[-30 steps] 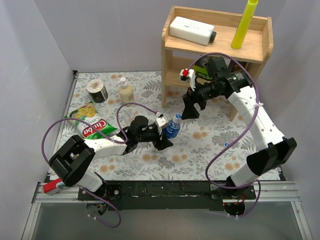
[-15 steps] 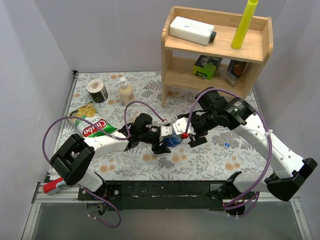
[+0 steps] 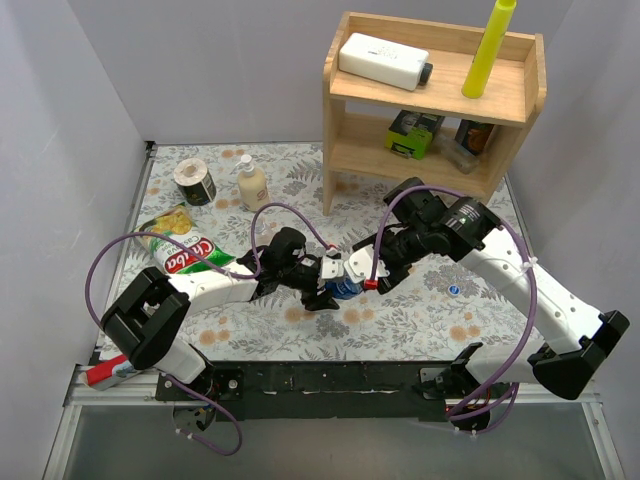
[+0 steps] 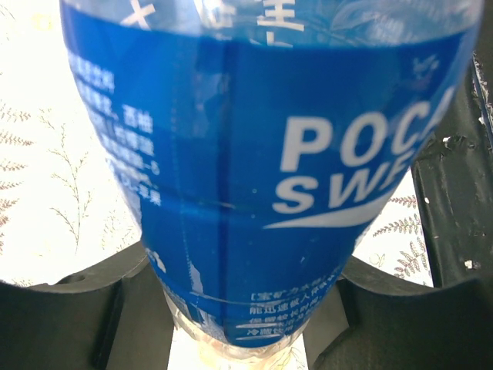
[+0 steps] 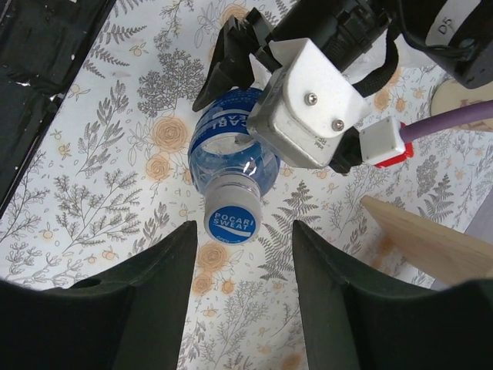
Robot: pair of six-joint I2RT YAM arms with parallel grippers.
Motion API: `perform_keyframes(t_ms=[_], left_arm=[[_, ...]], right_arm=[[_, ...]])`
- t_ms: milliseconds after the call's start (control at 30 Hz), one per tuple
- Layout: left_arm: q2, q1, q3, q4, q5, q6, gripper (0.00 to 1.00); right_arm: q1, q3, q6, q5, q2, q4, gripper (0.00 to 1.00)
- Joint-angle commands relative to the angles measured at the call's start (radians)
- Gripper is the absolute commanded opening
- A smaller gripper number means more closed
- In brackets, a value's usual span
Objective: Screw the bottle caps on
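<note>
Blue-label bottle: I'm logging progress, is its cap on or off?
On: the right wrist view shows the blue cap seated on the blue-label bottle neck. How tightly, cannot tell.

Clear blue-label bottle (image 3: pixel 345 288) w/ POCARI SWEAT band: approx upright at mid-table, body pinched btwn fingers of left gripper (image 3: pixel 328 286). A blue cap (image 5: pixel 233 219) w/ white lettering on top sits on its neck; can't tell if tight. 2nd blue cap (image 3: pixel 455 290) lies loose on the floral surface, well apart to the right.
</note>
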Motion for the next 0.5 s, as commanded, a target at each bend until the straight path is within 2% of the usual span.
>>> perform_keyframes(t_ms=[0, 267, 467], left_arm=[[-0.003, -0.001, 0.04, -0.001, 0.034, 0.027, 0.0], [0.006, -0.001, 0.05, 0.008, 0.039, 0.026, 0.0], [-0.003, -0.001, 0.055, 0.018, 0.024, 0.012, 0.0]], right_arm=[[0.008, -0.02, -0.043, 0.002, 0.0, -0.03, 0.59], [0.014, -0.036, -0.055, 0.0, 0.01, -0.035, 0.51], [0.016, -0.025, 0.02, -0.003, 0.041, -0.016, 0.28]])
